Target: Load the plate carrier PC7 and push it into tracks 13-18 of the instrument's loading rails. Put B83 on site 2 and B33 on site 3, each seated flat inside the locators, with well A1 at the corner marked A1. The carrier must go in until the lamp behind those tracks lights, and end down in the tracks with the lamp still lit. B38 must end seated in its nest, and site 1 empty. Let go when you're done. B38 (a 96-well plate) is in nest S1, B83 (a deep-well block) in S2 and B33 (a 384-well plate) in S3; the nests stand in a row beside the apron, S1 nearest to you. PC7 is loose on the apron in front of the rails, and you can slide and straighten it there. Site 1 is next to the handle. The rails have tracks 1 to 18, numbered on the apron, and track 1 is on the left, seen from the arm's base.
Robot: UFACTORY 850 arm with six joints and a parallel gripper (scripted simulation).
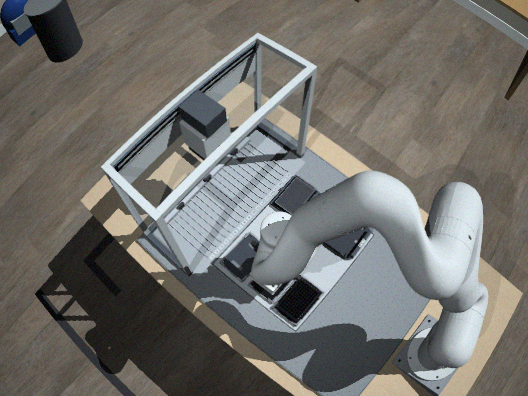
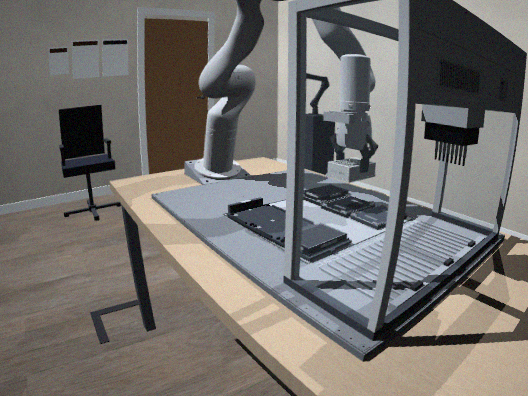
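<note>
My gripper [image 2: 356, 151] hangs from the wrist above the row of nests [image 2: 348, 204] and is shut on B83 [image 2: 350, 170], a light grey deep-well block. It holds the block level and clear above the nests. In the overhead view the arm hides the gripper. A black 96-well plate [image 1: 298, 299] sits in the nest nearest the arm's base. The plate carrier PC7 [image 2: 283, 225] lies on the apron in front of the rails, with its handle [image 2: 245, 205] toward the base. A dark flat plate [image 2: 322, 237] sits on the carrier's end far from the handle. Its other sites look bare.
The loading rails [image 2: 400, 250] lie under the instrument's grey frame, whose front post [image 2: 295, 150] stands beside the carrier. A pipetting head [image 2: 452, 135] hangs over the rails' far end. A dark box [image 2: 317, 142] stands behind the nests.
</note>
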